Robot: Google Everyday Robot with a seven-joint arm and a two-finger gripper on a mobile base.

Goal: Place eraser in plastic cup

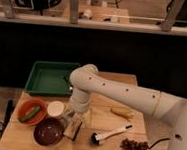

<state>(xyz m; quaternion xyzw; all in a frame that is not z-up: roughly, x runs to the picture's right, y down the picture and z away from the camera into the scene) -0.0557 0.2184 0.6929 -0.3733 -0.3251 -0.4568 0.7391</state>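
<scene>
Gripper (74, 113) over front-left part of counter, directly above eraser (73, 129); open or closed, cannot tell. Eraser near front edge, long axis running roughly back-to-front. Plastic cup (56, 108) just beside gripper toward left edge: short sideways carry likely.

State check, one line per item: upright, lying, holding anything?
plastic cup: upright, mouth up, not gripped
orange bowl: upright, holds a green vegetable
maroon bowl: upright, looks empty
green tray: flat
brush: lying flat
corn cob: lying flat
gripper: low, just right of maroon bowl
</scene>
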